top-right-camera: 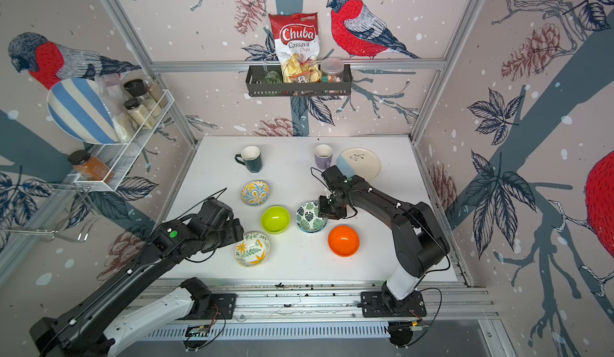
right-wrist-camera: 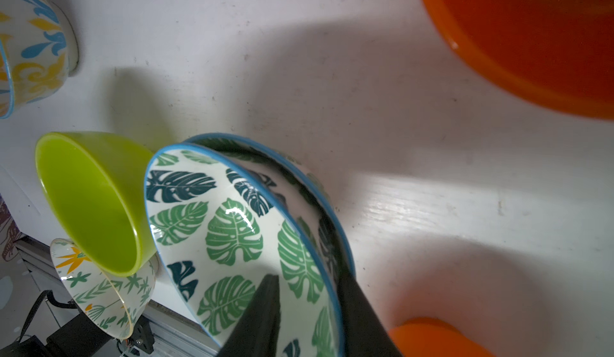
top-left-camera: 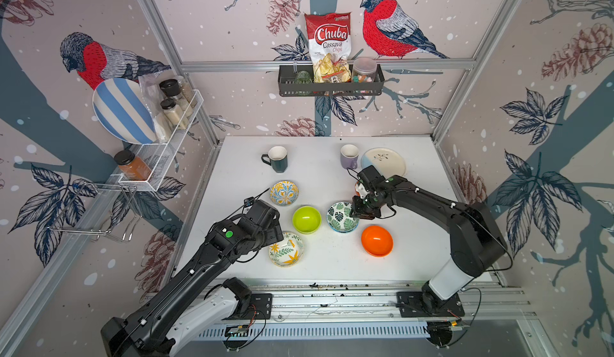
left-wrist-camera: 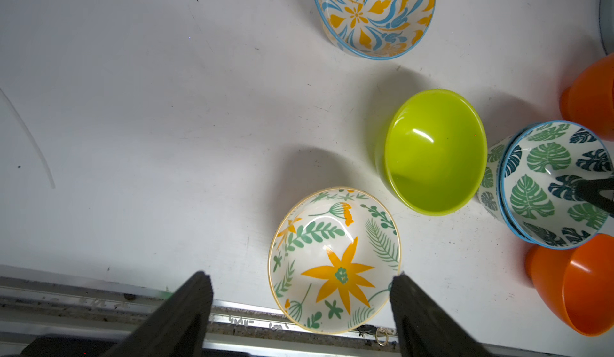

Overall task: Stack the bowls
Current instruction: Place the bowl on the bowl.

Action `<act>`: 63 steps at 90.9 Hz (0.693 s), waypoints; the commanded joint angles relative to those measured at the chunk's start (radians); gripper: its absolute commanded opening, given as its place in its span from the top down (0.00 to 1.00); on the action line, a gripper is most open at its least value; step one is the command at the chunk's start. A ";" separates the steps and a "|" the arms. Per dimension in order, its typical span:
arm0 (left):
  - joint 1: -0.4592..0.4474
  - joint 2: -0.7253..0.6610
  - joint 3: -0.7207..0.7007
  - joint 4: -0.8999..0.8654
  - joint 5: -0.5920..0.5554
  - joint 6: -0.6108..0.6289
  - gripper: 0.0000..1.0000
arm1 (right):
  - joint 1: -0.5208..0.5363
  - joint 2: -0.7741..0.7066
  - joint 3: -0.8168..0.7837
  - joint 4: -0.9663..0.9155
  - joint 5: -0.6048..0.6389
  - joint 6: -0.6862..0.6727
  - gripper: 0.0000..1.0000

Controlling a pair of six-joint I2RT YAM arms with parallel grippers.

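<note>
The right fingers (right-wrist-camera: 262, 315) straddle the rim of the upper leaf-print bowl (right-wrist-camera: 232, 232), one inside and one outside; they stand parted, the inner one clear of the wall, so nothing is clamped; that bowl sits nested in the second leaf-print bowl (left-wrist-camera: 491, 176), near the middle of the desk (top-left-camera: 332, 269). The left fingers (left-wrist-camera: 186, 312) are spread wide and empty, poised above the edge of the cream bowl with the yellow flower (left-wrist-camera: 335, 259). The lime-green bowl (top-left-camera: 306, 219) stands just beside the leaf-print pair; the blue-and-yellow floral bowl (top-left-camera: 284, 192) stands a little farther back; one orange bowl (top-left-camera: 377, 240) sits near the pair on the front side; another orange bowl (left-wrist-camera: 591, 96) stands behind the pair, largely under the right arm (top-left-camera: 432, 202).
</note>
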 commanded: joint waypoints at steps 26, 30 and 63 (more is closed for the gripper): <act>0.004 0.004 0.008 0.002 0.004 0.017 0.14 | 0.002 -0.040 0.041 -0.089 0.078 -0.032 0.62; 0.004 0.003 0.008 0.003 0.004 0.018 0.14 | 0.002 -0.045 0.040 -0.090 0.089 -0.032 0.63; 0.003 0.007 -0.002 0.003 0.007 0.022 0.14 | 0.006 -0.024 0.035 -0.088 0.102 -0.036 0.76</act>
